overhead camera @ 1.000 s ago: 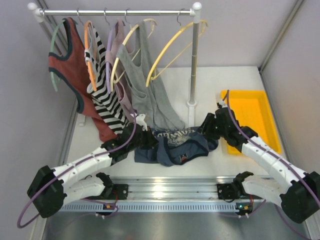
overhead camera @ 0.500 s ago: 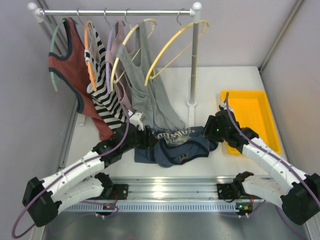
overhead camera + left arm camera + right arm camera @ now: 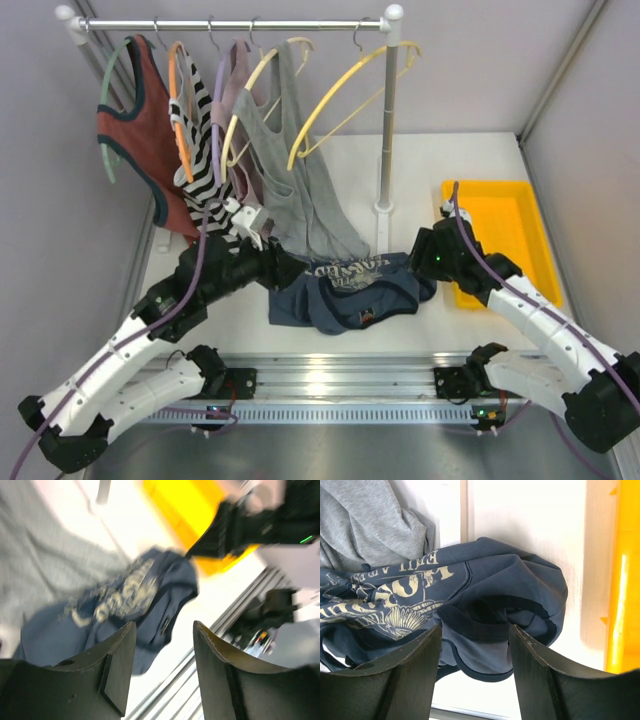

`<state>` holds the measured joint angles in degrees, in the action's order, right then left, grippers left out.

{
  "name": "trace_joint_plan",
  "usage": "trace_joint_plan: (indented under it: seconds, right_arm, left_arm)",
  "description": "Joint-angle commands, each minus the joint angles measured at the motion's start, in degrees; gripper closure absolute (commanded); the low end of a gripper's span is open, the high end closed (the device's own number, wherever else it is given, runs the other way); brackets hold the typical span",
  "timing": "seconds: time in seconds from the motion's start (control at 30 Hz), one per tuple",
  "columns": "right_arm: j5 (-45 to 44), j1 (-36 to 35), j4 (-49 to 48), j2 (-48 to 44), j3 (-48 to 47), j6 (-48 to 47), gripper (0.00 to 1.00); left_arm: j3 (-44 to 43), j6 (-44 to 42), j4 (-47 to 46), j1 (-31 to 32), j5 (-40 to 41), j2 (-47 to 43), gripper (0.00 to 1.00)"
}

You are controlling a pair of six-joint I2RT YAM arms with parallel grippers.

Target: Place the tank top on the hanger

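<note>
Tank top point(image 3: 345, 290) lies crumpled in 1 heap on the table point(image 3: 470, 150), just beside the tray point(image 3: 510, 235) on its rack side, pale print facing up, dark trim folded in at the end nearest the tray. Soft, light, floppy cloth: it will sag and bunch, no stiffness, likely to slide off thin plastic. Best hold looks like the trimmed edges, 1 shoulder strap or armhole rim per gripper, so the neck opening spreads. Straps are hard to pick out in the heap. Hanger point(image 3: 340, 100) hangs bare and tilted on the rail, well back from the tray and above it, next to a grey top point(image 3: 300, 190). Left gripper point(image 3: 164, 630): jaws spread wide, nothing between them, on the heap's far side from the tray, clear of the cloth; that view is blurred. Right gripper point(image 3: 475, 630): jaws apart, released, sitting over the heap's tray-side end, straddling the dark trim fold. It holds nothing; whether the fingertips brush the cloth, cannot tell.
</note>
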<state>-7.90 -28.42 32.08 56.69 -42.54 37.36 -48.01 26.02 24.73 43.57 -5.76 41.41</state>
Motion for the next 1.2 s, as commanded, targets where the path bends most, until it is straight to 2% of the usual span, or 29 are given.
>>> trace_joint_plan:
  seconds: [0.0,0.1,0.23,0.33,0.4,0.47,0.57,0.8,0.93,1.17]
  right_arm:
    - [-0.71,0.21,0.27,-1.84,-3.25,-1.85,0.43]
    - [-0.19,0.21,0.18,-2.19,-3.16,-2.47,0.43]
    - [1.31,0.21,0.09,-2.54,-2.90,-3.17,0.43]
    - [2.01,0.21,0.53,-2.90,-3.16,-3.53,0.43]
    - [2.54,0.21,1.23,-3.33,-3.33,-3.79,0.43]
    - [2.71,0.21,1.67,-3.86,-3.34,-4.23,0.43]
    - [3.06,0.21,2.29,-5.18,-3.07,-4.49,0.43]
    - [4.56,0.21,2.82,-7.46,-2.28,-4.84,0.42]
    - [4.83,0.21,3.17,-7.99,-1.93,-4.93,0.41]
    - [5.70,0.21,2.20,-7.91,-1.05,-4.93,0.41]
  left_arm:
    - [-9.89,-3.25,-3.27,-0.24,-2.59,-0.72,0.46]
    - [-17.19,-6.06,-6.70,-0.24,0.65,1.82,0.45]
    - [-27.80,-14.03,-14.51,-0.24,8.02,7.80,0.43]
    - [-34.77,-20.64,-17.95,-0.24,14.53,14.91,0.41]
    - [-38.89,-23.63,-18.23,-0.85,15.16,21.41,0.41]
    - [-44.96,-24.35,-17.53,-2.43,13.24,27.63,0.41]
    - [-51.29,-22.42,-17.00,-7.00,6.22,34.06,0.41]
    - [-62.63,-24.61,-12.35,-13.59,-6.35,43.40,0.40]
    - [-67.03,-25.49,-7.60,-15.44,-12.59,47.61,0.40]
    - [-69.06,-31.11,-2.32,-16.24,-17.08,50.61,0.40]
